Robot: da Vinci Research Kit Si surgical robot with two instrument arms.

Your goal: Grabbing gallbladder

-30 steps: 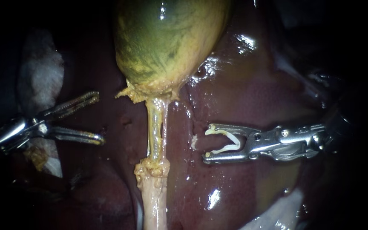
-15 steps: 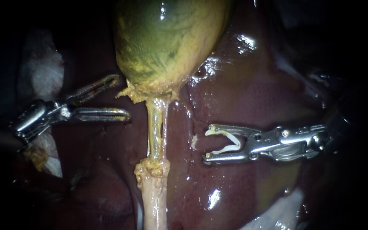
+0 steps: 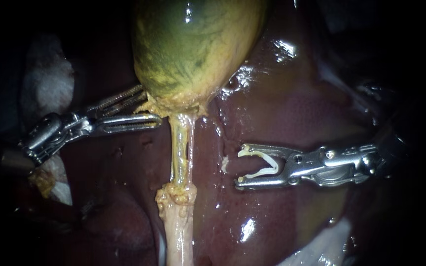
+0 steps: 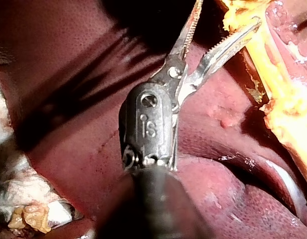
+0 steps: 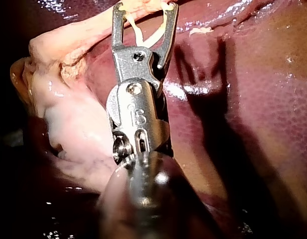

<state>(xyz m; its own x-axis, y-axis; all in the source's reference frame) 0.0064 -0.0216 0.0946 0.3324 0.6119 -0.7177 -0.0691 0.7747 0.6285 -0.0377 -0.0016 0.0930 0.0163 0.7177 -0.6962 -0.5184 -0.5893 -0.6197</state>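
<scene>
Steel and toothed, my left instrument [image 3: 151, 104] has moved right and farther in than a second ago. Its jaws are narrower but still apart, their tips at the yellow fringe on the lower left of the green gallbladder [image 3: 193, 49], which lies far centre on the liver [image 3: 292, 113]. Right of the tube [image 3: 181, 152], my right instrument [image 3: 240, 166] is unmoved, both jaws clasping a white clip [image 3: 271, 167].

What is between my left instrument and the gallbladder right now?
Nothing visible. The left instrument's pincer is open right at the lower end of the gallbladder, over bare liver. The tube runs below it, and the right instrument, holding a clip, lies beyond that tube.
</scene>
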